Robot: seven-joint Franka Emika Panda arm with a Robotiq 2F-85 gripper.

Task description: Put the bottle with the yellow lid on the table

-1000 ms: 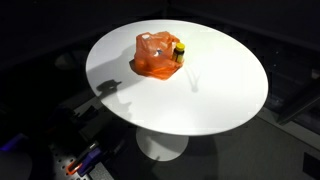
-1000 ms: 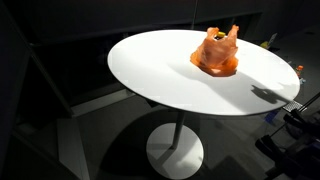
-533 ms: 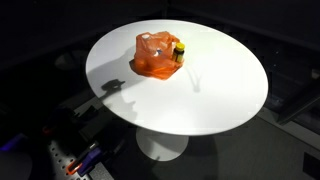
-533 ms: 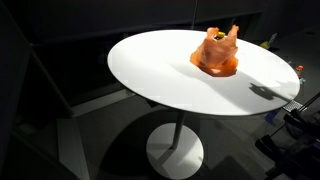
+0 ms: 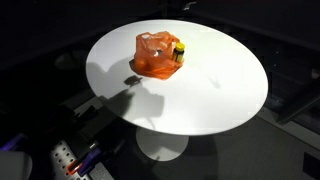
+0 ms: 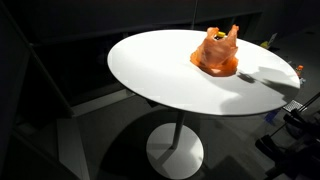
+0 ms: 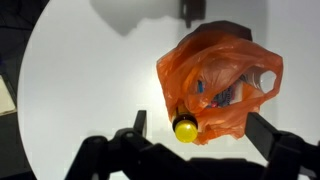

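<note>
**A:** Entry one?

**B:** Bottle with the yellow lid (image 5: 180, 50). It is small, with a dark body and a bright round cap. In an exterior view it stands upright on the white round table (image 5: 232, 98), on the far half, touching the right side of an orange plastic bag (image 5: 153, 56).

**A:** And from the wrist view?

**B:** The lid (image 7: 185, 129) faces the camera at the bag's near left corner. Orange film folds around the dark body. I cannot tell whether the bottle sits inside the bag or only presses against it.

**A:** Entry two, the bag?

**B:** It is thin, translucent and crumpled, with its handle loops raised. Bluish contents show faintly through the film in the wrist view and cannot be identified. In an exterior view the bag (image 6: 216, 50) hides most of the bottle, but not the lid.

**A:** Other items?

**B:** A soft dark shadow (image 5: 128, 84) lies on the tabletop just near of the bag. A white pedestal (image 6: 178, 150) carries the table, and the surroundings are dark.

**A:** What stands in the way?

**B:** Only the bag's film around the bottle.

**A:** The arm?

**B:** Only the gripper (image 7: 198, 125) shows, in the wrist view. It hangs above the bag and looks straight down. The fingers (image 7: 140, 122) are spread wide, one left of the lid and one right of the bag's near edge. It is released and grasps nothing.
</note>
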